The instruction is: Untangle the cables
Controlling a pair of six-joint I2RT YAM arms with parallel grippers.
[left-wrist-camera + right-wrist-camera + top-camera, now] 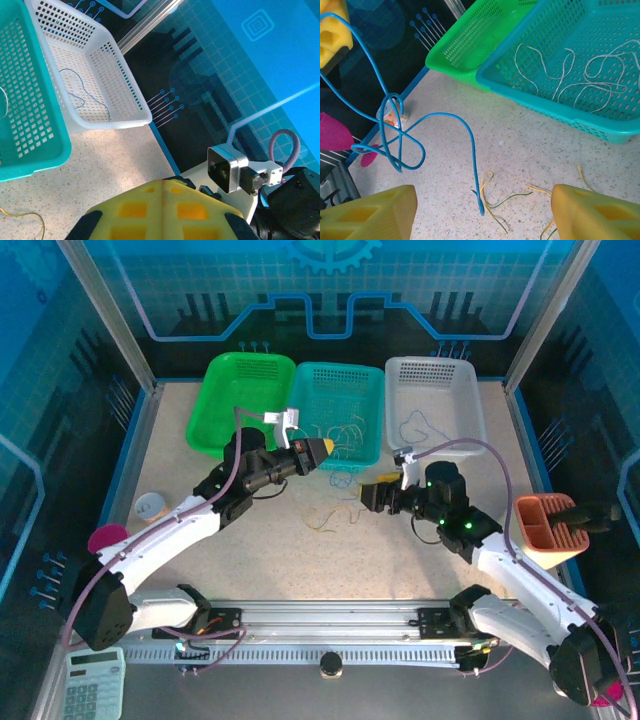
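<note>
A blue cable hangs in loops from my left gripper, which is shut on its upper end; its yellow pads are pressed together. The cable's free end dangles well above the table between the fingers of my right gripper, which stands open without touching it. Under that end lie thin yellow and green cables, loosely crossed on the table. Whitish cables lie in the teal basket. Another blue cable lies in the white basket.
A green basket stands left of the teal one at the back. An orange rack sits at the right edge, a small roll and a magenta piece at the left, a calculator at the near left.
</note>
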